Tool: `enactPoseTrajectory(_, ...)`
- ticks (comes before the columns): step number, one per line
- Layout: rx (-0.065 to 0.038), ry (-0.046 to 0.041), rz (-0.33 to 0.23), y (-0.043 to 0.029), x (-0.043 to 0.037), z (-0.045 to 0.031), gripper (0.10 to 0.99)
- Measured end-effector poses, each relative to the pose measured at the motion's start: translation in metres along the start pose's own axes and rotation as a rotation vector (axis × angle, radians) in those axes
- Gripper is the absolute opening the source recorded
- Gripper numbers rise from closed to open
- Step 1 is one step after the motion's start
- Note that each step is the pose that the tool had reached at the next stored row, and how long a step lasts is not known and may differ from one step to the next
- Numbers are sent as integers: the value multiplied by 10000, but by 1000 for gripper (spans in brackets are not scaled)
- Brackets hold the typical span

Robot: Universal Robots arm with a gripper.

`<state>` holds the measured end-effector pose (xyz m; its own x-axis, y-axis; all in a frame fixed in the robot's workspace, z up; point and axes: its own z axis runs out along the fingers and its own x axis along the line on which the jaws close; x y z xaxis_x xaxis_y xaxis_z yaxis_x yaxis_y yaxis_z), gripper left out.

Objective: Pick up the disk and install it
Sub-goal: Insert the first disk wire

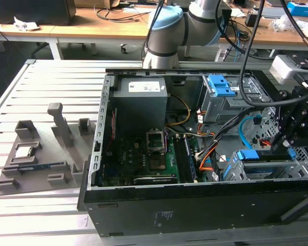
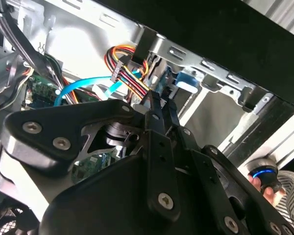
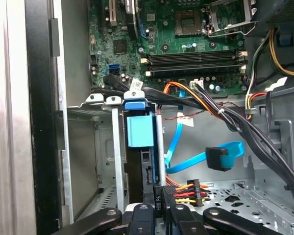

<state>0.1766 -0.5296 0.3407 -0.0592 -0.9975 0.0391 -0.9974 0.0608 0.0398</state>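
While the jaws of the gripper [image 3: 159,208] are pinching narrowly on the edge of the disk [image 3: 146,169], that disk is standing on edge inside the grey drive cage [image 3: 115,147] at the front of the open computer case [image 1: 195,205]. Just beside it, a blue data cable [image 3: 220,156] is hanging loose. Behind them the motherboard [image 1: 143,159] is lying flat. On the slatted desk [image 1: 41,102], a grey fixture [image 1: 41,154] is sitting well apart.
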Motion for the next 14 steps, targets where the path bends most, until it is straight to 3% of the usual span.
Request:
enactPoseTrajectory(1,-3,-54,-3,-2,25,1,184)
enactPoseTrajectory(5,-5,-91,-3,-2,31,2,184)
enactPoseTrajectory(9,-14,-186,131,-4,30,11,184)
enactPoseTrajectory(14,-24,-200,313,-22,29,21,184)
